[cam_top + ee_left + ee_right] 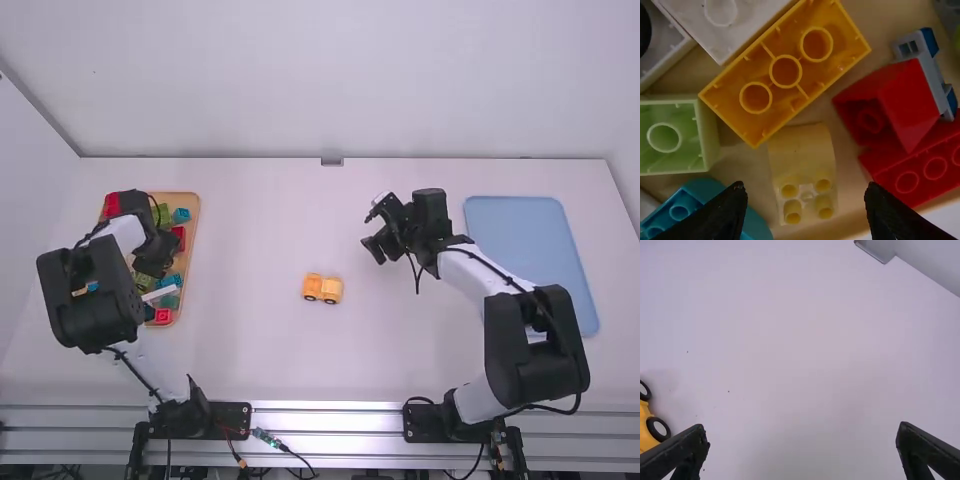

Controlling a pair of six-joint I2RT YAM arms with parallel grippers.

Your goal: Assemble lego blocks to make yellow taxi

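The taxi [322, 288], partly built on its wheels, sits on the table [255, 350] between your two arms. Your left gripper [155, 260] is over the tray [192, 230], its fingers wide apart above a pale yellow block [802, 170] lying studs up beside a darker yellow block [785, 71]. Your right gripper [369, 231] hangs over the table near the taxi, also spread wide and empty.

Yellow wheeled block [645, 434], jaws wide apart
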